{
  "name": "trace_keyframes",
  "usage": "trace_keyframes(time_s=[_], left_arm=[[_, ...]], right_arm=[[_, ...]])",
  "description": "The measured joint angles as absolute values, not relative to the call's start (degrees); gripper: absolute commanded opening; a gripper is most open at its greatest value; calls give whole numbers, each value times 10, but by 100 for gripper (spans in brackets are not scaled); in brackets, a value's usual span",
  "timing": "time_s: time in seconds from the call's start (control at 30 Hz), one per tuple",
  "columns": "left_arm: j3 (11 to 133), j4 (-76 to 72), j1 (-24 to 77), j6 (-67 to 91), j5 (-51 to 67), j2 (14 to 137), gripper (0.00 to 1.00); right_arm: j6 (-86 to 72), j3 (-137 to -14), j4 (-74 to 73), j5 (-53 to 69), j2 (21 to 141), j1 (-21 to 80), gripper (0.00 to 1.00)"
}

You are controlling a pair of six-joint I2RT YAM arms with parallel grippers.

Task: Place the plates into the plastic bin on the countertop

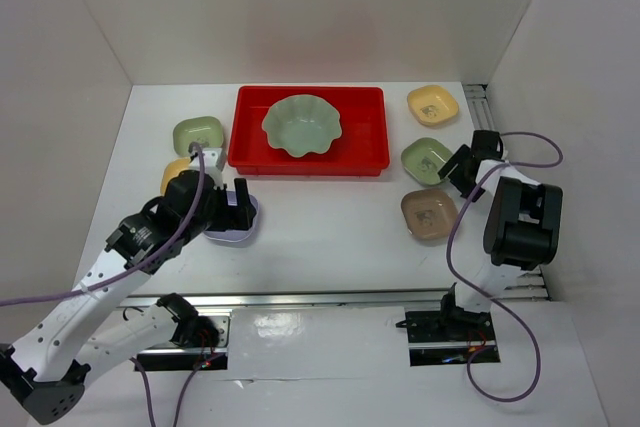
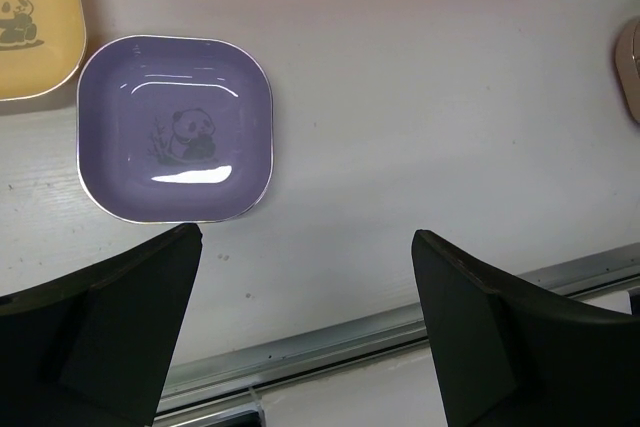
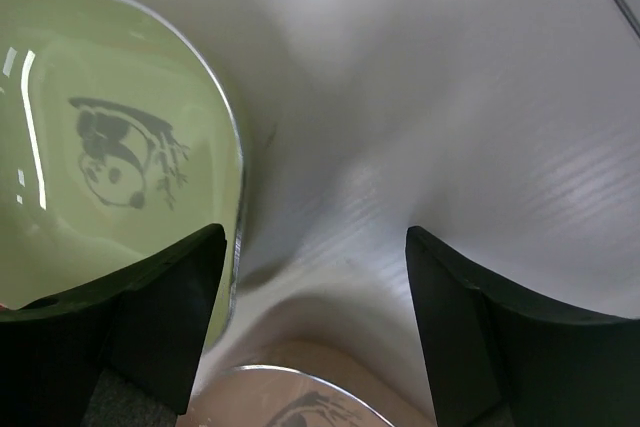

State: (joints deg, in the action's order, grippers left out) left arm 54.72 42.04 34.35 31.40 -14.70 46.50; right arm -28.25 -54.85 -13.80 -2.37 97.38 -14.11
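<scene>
The red plastic bin stands at the back centre with the large pale green scalloped dish inside it. My left gripper is open and empty, hovering over the near edge of the lavender dish. In the left wrist view the lavender dish lies ahead of the gripper. My right gripper is open and empty at the right edge of a small green dish. In the right wrist view its left finger overlaps the rim of that dish, with the gripper over white countertop.
A small green dish and a partly hidden yellow dish lie left of the bin. A yellow dish and a pinkish-tan dish lie on the right. White walls surround the countertop. A metal rail runs along the near edge.
</scene>
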Motion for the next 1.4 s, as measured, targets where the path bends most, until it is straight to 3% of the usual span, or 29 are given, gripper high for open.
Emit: trace_keyframes(time_s=[0.17,0.3,0.53,0.6,1.0,1.23,1.4], left_arm=[[544,417,336,313,-136,465,100],[541,417,334,312,-131,465,100],[541,415,331,312,-129,462,100],[540,415,331,312,-128,461,100],[540,415,331,302,-127,460,100],[540,415,331,301,-127,461,100],[540,415,330,301,-127,469,100]], right_arm=[[-289,-567,-118,-25,988,-138,71],[-290,-606,-117,-37,1019,-132,43],[-306,-656,-119,-61,1077,-129,21],[-312,-663,-120,-67,1080,-129,3],[-350,-675,-144,-53,1069,-129,0],[-366,-692,-167,-46,961,-102,0],[-367,-783,-169,-69,919,-35,0]])
